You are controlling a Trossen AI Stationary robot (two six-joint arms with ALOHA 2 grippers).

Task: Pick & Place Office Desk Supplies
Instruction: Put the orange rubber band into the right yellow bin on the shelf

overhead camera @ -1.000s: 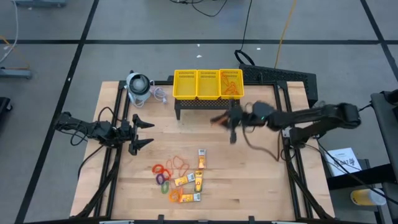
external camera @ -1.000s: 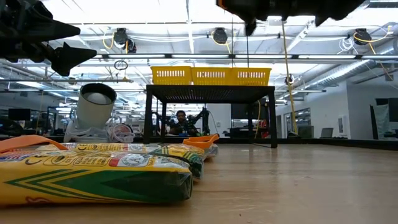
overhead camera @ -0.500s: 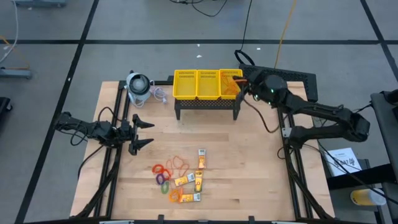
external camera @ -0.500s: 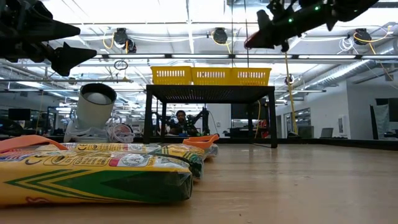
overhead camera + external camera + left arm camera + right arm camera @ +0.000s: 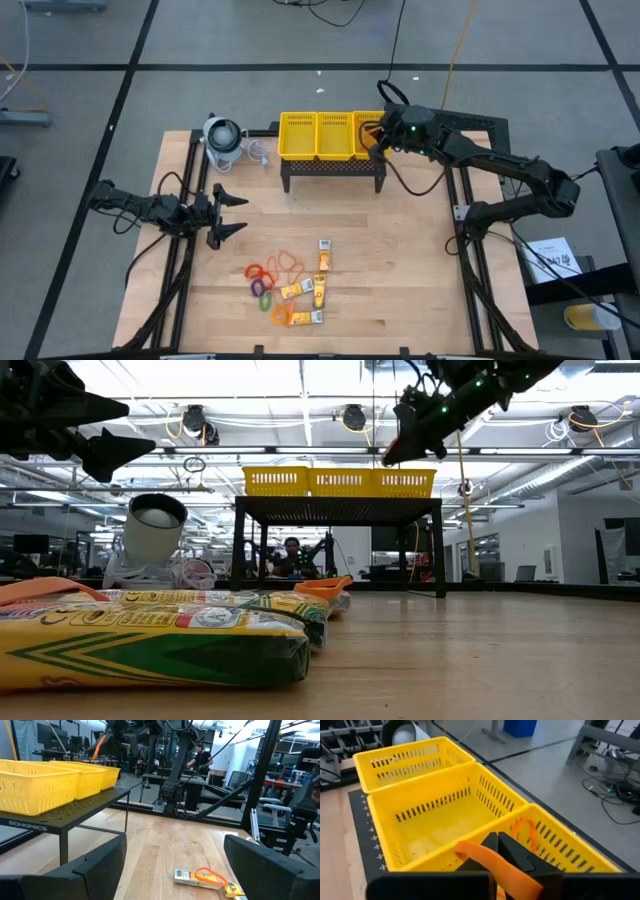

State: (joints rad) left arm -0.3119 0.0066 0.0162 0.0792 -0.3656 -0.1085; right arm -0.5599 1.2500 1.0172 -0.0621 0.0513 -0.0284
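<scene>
Since half a second ago, the right gripper [image 5: 383,138] has shifted slightly toward the basket's right-hand compartment, and it now sits over that compartment's edge; a second ago it was out over the table in front of the basket. Its fingers are closed on an orange rubber band [image 5: 492,862], which the right wrist view shows pinched between the dark fingertips and hanging over the yellow mesh. Another orange band [image 5: 525,832] already lies inside that same compartment.

Most supplies lie well apart from the basket, on the near half of the wooden table [image 5: 400,270]. A loose cluster there holds orange bands [image 5: 290,263], small rings [image 5: 262,285] in red, purple and green, and several yellow-orange packets [image 5: 312,292] with white labels. One packet [image 5: 324,245] lies a little apart from the rest, toward the basket.

The yellow basket [image 5: 318,137] has three compartments and stands on a dark perforated stand [image 5: 335,172] at the far side of the table. A grey-white round device [image 5: 223,137] with a cord sits just beside the stand, on its left.

The left gripper [image 5: 228,214] waits at the left side of the table, its fingers spread wide and holding nothing.
</scene>
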